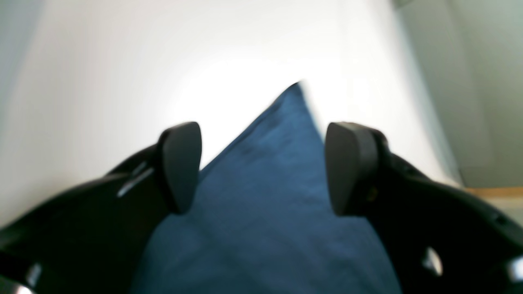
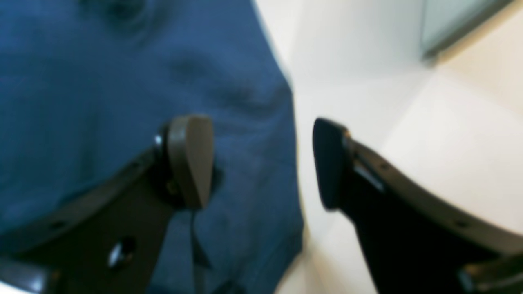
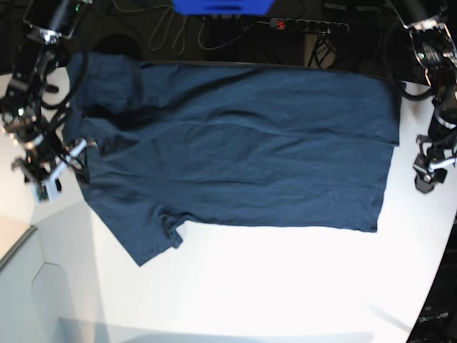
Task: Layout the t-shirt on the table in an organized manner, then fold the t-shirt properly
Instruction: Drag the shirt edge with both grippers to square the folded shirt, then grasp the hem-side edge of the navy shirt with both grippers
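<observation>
White table point(image 3: 271, 286), dark cable clutter beyond the far edge. Spread across the far half: t-shirt point(image 3: 243, 157), limp, light, creased. Left gripper point(image 1: 261, 167) jaws apart over a corner; right gripper point(image 2: 261, 163) likewise apart, straddling the edge at the sleeve end. Best pinched at corners, probably.

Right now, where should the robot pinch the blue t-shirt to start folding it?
Probably the two corners of the t-shirt nearest the camera: the hem corner for the left gripper and the sleeve tip for the right gripper. Come in from the bare table side; the shirt lies flat and spread there, with loose edges easy to slide the fingers under.
</observation>
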Controlling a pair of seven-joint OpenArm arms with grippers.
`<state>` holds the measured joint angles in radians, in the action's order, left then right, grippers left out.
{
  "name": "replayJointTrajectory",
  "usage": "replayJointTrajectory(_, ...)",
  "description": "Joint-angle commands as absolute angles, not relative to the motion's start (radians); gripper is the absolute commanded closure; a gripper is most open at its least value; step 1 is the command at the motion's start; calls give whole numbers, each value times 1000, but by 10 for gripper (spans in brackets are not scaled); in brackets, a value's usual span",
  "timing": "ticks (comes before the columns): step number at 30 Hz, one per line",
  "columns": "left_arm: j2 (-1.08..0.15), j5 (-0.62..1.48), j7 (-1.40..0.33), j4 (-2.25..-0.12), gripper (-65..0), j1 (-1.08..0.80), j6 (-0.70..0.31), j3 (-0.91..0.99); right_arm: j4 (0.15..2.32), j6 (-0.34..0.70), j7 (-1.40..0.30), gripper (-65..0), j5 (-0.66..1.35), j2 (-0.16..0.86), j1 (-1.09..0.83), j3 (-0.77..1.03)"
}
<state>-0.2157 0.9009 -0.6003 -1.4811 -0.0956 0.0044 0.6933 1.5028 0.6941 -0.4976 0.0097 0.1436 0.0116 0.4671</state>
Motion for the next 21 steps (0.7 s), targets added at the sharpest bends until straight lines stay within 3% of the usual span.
replayJointTrajectory(1,-231,908,-584,-1472,-447,-59,10,688,1469,698,-483,-396,15,165,64,464)
replayJointTrajectory(10,-272,697,-575,-1205,-437,200,4,561,934,698,-450,-399,13,259,397,446)
replayJointTrajectory(18,-272,522,-573,-990,-438,374,2,518,564,693,-124,-400,13,328,489,341)
replayJointTrajectory(21,-271,478,-558,-905,-438,420,2,499,478,599,-33,-400,13,332,489,263)
